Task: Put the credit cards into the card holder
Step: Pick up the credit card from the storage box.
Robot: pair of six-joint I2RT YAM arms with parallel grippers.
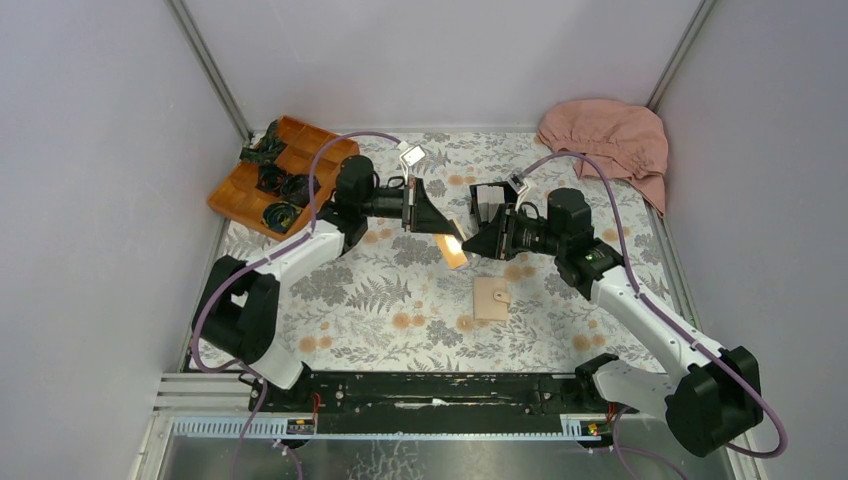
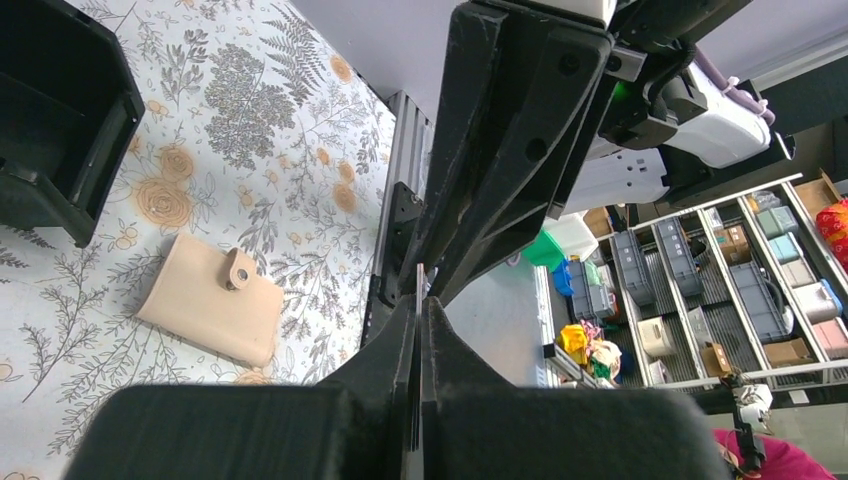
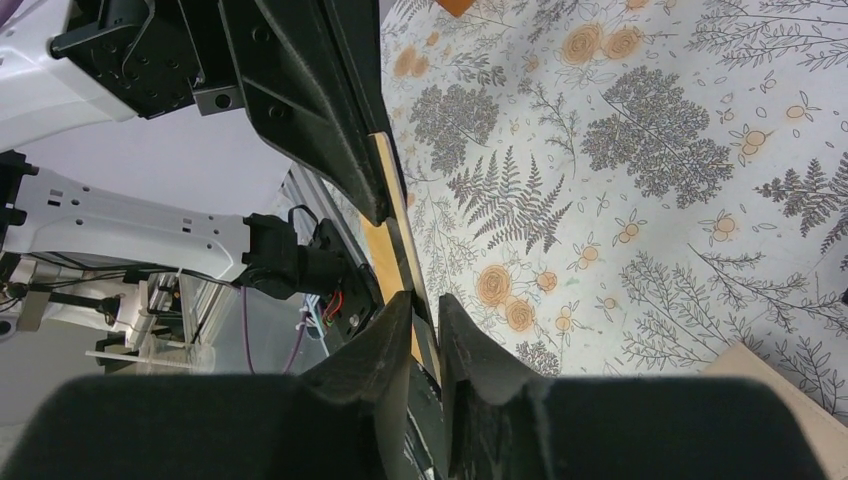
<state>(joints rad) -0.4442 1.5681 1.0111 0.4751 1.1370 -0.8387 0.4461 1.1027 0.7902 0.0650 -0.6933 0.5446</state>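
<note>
Your left tool (image 1: pixel 440 226) reaches in from 10 o'clock and your right tool (image 1: pixel 470 243) from 3 o'clock. They meet tip to tip above the middle of the table (image 1: pixel 400 295). Between them is an orange-gold credit card (image 1: pixel 453 248), held up off the table and standing on edge.

Your left tool is clamped on that card: in the left wrist view its fingers (image 2: pixel 405 340) press together with only the thin card edge between them. Your right tool has its fingers (image 3: pixel 392 325) on either side of the card's opposite end, with a narrow gap showing. You cannot tell from these views whether they are pressing on it.

The card holder (image 1: pixel 490 298) lies closed and flat on the table, snap tab up, at 5 o'clock from the card and apart from both tools.

A black bin (image 2: pixel 60 110) sits just beyond the right tool, at 12 o'clock from the card holder. An orange tray (image 1: pixel 228 200) holding dark items is at the table's 10 o'clock corner. A pink cloth (image 1: pixel 610 140) is bunched at the 2 o'clock corner.
</note>
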